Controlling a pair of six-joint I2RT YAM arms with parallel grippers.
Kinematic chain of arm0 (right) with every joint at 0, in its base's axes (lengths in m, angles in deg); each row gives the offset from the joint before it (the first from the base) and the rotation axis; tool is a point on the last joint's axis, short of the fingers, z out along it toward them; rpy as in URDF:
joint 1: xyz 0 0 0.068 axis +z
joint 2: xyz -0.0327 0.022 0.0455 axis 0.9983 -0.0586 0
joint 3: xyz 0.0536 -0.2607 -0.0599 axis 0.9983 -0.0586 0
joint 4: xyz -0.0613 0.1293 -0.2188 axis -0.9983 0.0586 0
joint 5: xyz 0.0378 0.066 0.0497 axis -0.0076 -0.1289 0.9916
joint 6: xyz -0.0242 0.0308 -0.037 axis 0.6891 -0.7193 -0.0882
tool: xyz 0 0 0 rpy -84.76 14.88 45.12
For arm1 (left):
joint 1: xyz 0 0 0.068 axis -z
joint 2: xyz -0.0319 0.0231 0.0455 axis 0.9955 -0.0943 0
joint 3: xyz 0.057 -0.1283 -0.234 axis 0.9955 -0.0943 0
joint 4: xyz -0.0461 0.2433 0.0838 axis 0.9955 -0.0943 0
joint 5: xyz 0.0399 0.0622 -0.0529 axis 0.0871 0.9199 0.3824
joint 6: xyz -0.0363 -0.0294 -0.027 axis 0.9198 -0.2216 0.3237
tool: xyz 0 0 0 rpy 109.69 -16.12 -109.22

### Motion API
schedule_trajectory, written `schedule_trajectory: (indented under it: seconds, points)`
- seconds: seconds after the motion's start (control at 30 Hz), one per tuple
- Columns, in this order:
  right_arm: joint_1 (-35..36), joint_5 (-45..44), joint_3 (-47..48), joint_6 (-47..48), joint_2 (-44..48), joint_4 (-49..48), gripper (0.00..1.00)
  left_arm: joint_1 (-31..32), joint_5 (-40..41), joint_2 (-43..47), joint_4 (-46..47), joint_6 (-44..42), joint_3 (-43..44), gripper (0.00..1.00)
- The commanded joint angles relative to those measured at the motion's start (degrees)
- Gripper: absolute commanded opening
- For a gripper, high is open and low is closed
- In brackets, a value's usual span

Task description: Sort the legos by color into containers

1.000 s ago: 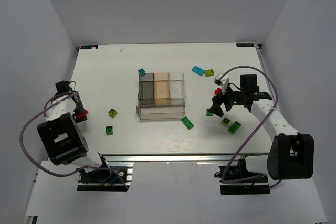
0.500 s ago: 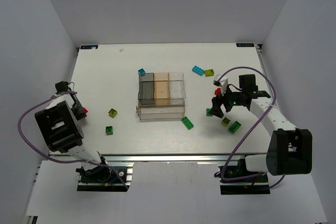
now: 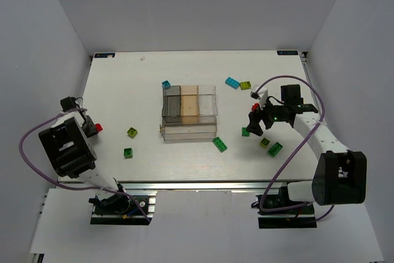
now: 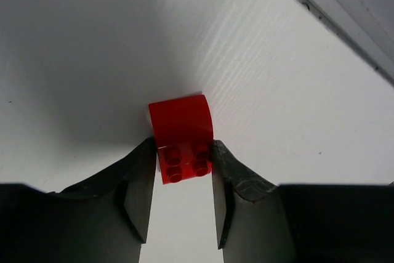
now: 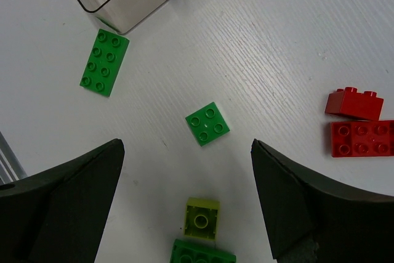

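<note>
White table (image 3: 123, 90), grey walls (image 3: 197, 10) | clear box (image 3: 191, 133) mid-table, no brick seen inside, so sorting looks barely begun | left gripper (image 4: 181, 159) pinching red brick (image 4: 181, 130) near left table edge, well apart from box | right gripper (image 5: 186, 152) wide open, holding nothing, over small green brick (image 5: 207, 124) | bricks counted: 3 red, 4 green, 3 lime, 2 cyan

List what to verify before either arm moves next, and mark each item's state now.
1. Left gripper clamped on the red brick, a finger on each side: ok.
2. Red brick lifted: cannot tell.
3. Right gripper open: ok.
4. Small green brick lies between the right gripper's fingers, roughly centred: ok.
5. Lime brick apart from the small green brick: ok.
</note>
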Motion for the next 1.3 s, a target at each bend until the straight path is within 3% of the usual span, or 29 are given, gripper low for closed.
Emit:
schedule_trajectory:
  seconds: [0.0,0.1,0.23,0.43,0.47,0.5,0.6,0.67,0.87,1.1,1.13,1.27]
  points:
    - [0.0,0.7,2.4,0.7,0.4,1.3,0.89,0.1,-5.1,-0.8,1.7,-10.6,-2.6,0.17]
    - [0.0,1.9,2.1,0.7,1.1,1.3,0.88,1.9,-10.5,-0.5,5.2,-24.1,1.0,0.00]
    - [0.0,4.0,1.4,0.9,1.9,1.6,0.75,3.2,-22.3,4.1,11.2,-35.3,0.4,0.00]
    - [0.1,6.0,1.8,1.4,1.3,2.1,0.25,7.2,-36.2,12.4,16.5,-48.9,-2.1,0.00]
    - [0.0,6.3,2.1,0.9,1.0,2.0,0.04,8.3,-38.2,14.8,18.6,-49.6,-3.4,0.00]
    - [0.2,6.5,2.5,0.3,0.6,1.8,0.00,9.5,-41.6,15.6,22.0,-49.9,-4.7,0.00]
    - [0.4,7.1,3.4,-1.4,0.2,1.3,0.00,15.5,-47.6,15.5,25.8,-50.9,-7.1,0.00]
    - [0.5,7.2,3.7,-2.5,-0.1,0.5,0.00,21.3,-47.8,14.3,23.9,-53.9,-3.6,0.00]
    - [0.4,7.7,5.3,-4.8,-1.1,0.5,0.04,32.4,-40.2,6.2,12.4,-64.6,11.8,0.00]
    - [0.4,7.0,4.1,-5.4,0.7,0.6,0.11,38.9,-31.5,-3.3,5.5,-69.8,22.5,0.06]
    - [0.4,6.7,4.0,-5.4,1.0,0.6,0.14,39.6,-31.0,-5.7,4.8,-70.1,23.5,0.08]
    - [0.4,4.4,3.6,-5.8,1.6,0.4,0.45,42.0,-27.7,-10.2,2.2,-70.8,27.5,0.20]
